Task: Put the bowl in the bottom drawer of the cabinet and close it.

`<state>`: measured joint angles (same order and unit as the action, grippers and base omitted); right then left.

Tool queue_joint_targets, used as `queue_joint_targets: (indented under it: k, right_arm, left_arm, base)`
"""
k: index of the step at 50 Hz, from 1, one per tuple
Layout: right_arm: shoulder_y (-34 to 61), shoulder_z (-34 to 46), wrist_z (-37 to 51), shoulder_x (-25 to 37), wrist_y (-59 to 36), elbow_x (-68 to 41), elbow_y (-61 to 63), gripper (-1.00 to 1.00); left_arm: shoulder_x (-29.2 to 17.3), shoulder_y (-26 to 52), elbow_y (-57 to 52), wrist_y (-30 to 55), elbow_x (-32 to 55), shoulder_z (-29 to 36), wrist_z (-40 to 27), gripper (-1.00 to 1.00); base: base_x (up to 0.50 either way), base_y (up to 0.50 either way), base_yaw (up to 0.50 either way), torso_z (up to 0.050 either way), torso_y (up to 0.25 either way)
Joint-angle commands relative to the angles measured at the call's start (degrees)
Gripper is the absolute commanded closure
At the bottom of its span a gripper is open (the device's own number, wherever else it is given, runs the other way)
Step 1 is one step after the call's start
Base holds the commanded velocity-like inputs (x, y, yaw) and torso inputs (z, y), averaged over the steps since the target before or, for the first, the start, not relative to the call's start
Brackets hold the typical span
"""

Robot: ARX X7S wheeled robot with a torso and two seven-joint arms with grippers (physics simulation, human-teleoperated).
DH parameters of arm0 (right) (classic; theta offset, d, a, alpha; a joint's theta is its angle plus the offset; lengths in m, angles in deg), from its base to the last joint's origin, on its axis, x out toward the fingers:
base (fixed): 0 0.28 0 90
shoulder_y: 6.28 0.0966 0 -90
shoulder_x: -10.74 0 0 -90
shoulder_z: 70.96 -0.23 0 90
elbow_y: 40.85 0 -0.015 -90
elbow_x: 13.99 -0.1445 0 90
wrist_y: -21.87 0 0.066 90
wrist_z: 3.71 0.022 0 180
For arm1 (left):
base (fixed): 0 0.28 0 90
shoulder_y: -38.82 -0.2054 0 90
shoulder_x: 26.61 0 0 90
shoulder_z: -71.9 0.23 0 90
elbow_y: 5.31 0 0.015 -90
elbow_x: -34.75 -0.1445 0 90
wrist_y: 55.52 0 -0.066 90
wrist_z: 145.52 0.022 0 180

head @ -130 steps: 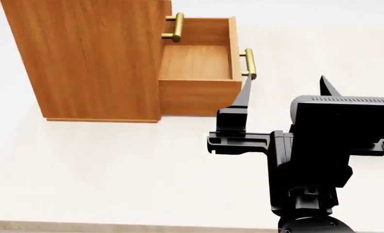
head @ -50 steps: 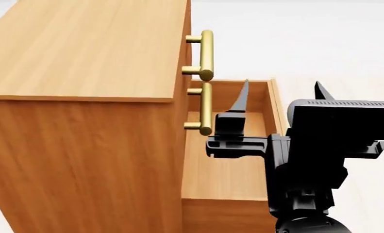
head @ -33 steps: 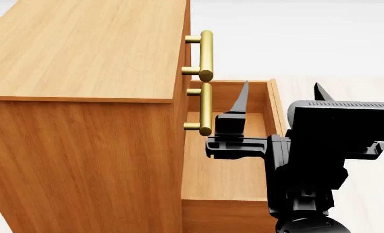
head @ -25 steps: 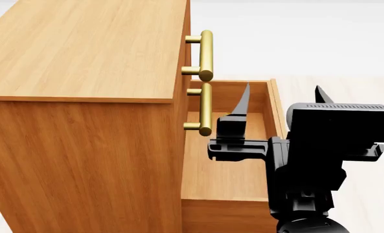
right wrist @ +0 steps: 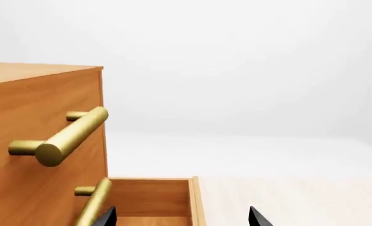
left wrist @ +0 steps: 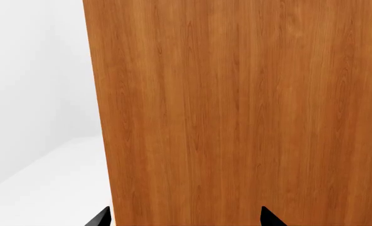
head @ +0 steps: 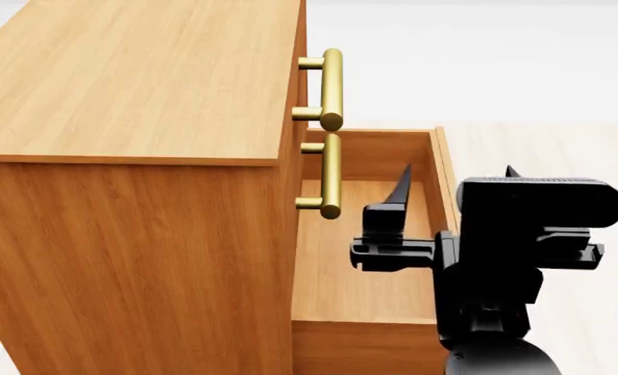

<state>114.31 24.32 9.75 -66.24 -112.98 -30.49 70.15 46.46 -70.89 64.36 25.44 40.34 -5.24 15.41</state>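
Head view — right gripper (head: 457, 181) jaws spread, empty — above the open bottom drawer (head: 363, 266).

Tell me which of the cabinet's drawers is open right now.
The bottom drawer: it is pulled out, its empty wooden floor exposed beside the right gripper. The two drawers above sit flush in the cabinet, with only their brass handles protruding.

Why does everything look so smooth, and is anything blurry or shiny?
Head view: sharp, evenly lit, only soft shade inside the bottom drawer. Right wrist view: nearest brass handle crisp with a mild sheen, background washed pale. Left wrist view: the cabinet wood fills it, grain clear, no glare.
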Motion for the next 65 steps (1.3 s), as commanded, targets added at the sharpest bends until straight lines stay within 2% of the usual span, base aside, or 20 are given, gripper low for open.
queue_joint_targets:
  k: [1,8,15,25,36,57,65]
  right_arm:
    - [1.67,1.26,-0.07,0.49,-0.10,1.02,-6.78,-1.00]
    - [4.18,1.42,0.42,0.48,-5.23,0.28,-9.31,-1.00]
    - [5.47,1.90,-0.06,0.83,-5.27,0.32,-11.86,-1.00]
    - [9.05,1.35,0.31,0.47,-11.73,-1.17,-15.38,-1.00]
    - [10.88,1.76,0.10,0.35,-14.64,-1.83,-18.68,-1.00]
    - [14.73,-0.04,0.20,-0.81,-18.41,-3.56,-26.61,-1.00]
    - [15.10,1.57,-0.30,-0.11,-17.00,-2.72,-28.78,-1.00]
  left_arm:
    - [-0.36,-0.04,-0.37,0.32,0.10,0.28,-0.44,-1.00]
    - [-0.51,0.03,-0.22,0.22,0.10,0.46,-0.67,-1.00]
    - [-0.69,-0.02,-0.43,0.33,0.06,0.65,-0.94,-1.00]
    - [-0.94,0.04,-0.25,0.09,0.23,0.83,-1.18,-1.00]
    - [-0.96,0.42,0.27,-0.21,0.20,1.06,-1.60,-1.00]
    - [-1.47,0.32,0.16,-0.45,0.67,1.28,-1.97,-1.00]
    - [-1.49,0.29,0.12,-0.51,0.54,1.50,-2.25,-1.00]
  base:
    - [0.00,0.00,0.00,0.000,0.000]
    - [0.00,0.00,0.00,0.000,0.000]
    - [0.00,0.00,0.00,0.000,0.000]
    - [0.00,0.00,0.00,0.000,0.000]
    - [0.00,0.00,0.00,0.000,0.000]
    - [0.00,0.00,0.00,0.000,0.000]
    - [0.00,0.00,0.00,0.000,0.000]
